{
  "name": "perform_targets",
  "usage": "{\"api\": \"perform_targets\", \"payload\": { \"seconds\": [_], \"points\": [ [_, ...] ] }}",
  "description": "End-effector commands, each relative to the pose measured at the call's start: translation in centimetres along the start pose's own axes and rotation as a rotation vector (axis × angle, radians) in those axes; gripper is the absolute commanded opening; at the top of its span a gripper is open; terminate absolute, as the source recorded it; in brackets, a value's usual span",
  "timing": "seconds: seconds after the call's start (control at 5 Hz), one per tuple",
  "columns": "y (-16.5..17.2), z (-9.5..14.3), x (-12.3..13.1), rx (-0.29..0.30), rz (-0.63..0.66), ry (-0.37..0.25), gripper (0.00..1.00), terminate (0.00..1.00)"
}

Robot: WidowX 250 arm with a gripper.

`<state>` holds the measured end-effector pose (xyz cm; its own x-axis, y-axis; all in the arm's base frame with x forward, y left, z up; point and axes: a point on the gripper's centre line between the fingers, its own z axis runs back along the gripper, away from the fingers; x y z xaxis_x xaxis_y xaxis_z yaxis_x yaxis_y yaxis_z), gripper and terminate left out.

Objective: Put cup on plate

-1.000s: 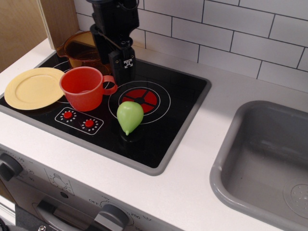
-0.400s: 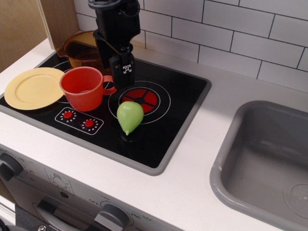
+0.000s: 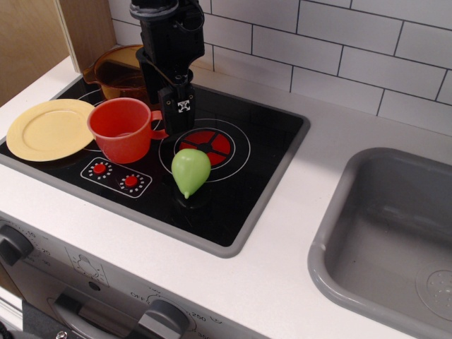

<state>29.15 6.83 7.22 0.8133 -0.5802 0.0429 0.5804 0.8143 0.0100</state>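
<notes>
The red-orange cup (image 3: 123,128) stands upright on the black stovetop, its loop handle (image 3: 159,131) pointing right. The pale yellow plate (image 3: 49,128) lies flat just left of the cup, overlapping the stove's left edge. My black gripper (image 3: 176,121) hangs down right beside the cup, with its fingertips at the outer end of the handle and hiding part of it. The fingers are wide open and hold nothing. The cup is empty.
A green pear-shaped toy (image 3: 190,170) lies on the stove in front of the red burner (image 3: 206,145). An amber translucent pot (image 3: 119,72) stands behind the cup. A wooden panel (image 3: 42,35) rises at the back left. A grey sink (image 3: 381,233) is at the right.
My gripper has moved down and a little left, from above the burner's back edge to the cup's handle. The cup, plate and pear have not moved.
</notes>
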Motion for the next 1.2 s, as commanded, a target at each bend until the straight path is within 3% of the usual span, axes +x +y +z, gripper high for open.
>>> {"api": "perform_targets", "payload": {
  "seconds": [0.0,0.6,1.0],
  "points": [
    [-0.1,0.5,0.7,0.054,-0.008,-0.012,0.00,0.00],
    [-1.1,1.0,-0.5,0.056,-0.006,-0.015,0.00,0.00],
    [-1.4,4.8,-2.5,0.018,0.005,-0.079,0.00,0.00]
  ]
}}
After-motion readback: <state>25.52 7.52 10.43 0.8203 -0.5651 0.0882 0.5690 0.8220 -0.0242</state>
